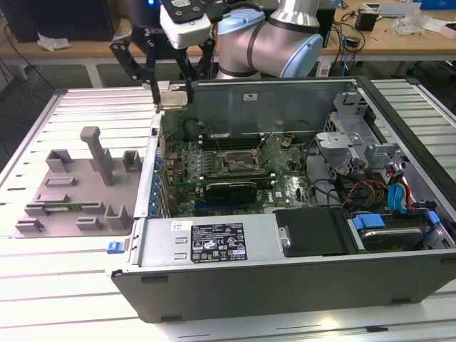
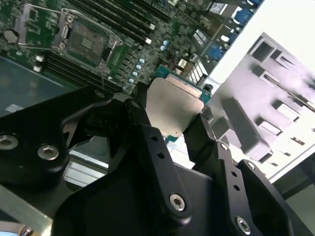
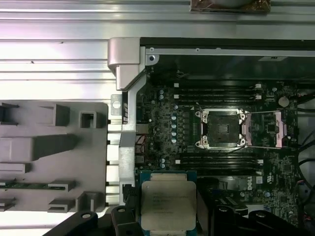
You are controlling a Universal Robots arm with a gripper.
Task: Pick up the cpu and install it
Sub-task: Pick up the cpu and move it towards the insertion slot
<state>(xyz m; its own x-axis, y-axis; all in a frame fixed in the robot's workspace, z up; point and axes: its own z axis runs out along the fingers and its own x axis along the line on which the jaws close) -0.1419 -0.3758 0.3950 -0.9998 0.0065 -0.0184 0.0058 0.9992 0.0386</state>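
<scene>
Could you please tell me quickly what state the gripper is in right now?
Gripper: closed, holding the cpu.

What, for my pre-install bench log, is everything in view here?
Flat square silvery-topped cpu: one, silver with pale rim, held over the case's far corner, exterior view's left.
Open metal computer case: one, dark grey, on the table.
Green motherboard: one, green, inside the case.
Dark metal-framed square socket: one, dark, on the motherboard, no chip in it.
Grey plastic fixture plate: one, grey, beside the case, exterior view's left.
Slatted metal table: one, pale silver, under everything.
Robot arm: one, silver and blue, behind the case.
End effector: one, black, shut on the cpu.
</scene>
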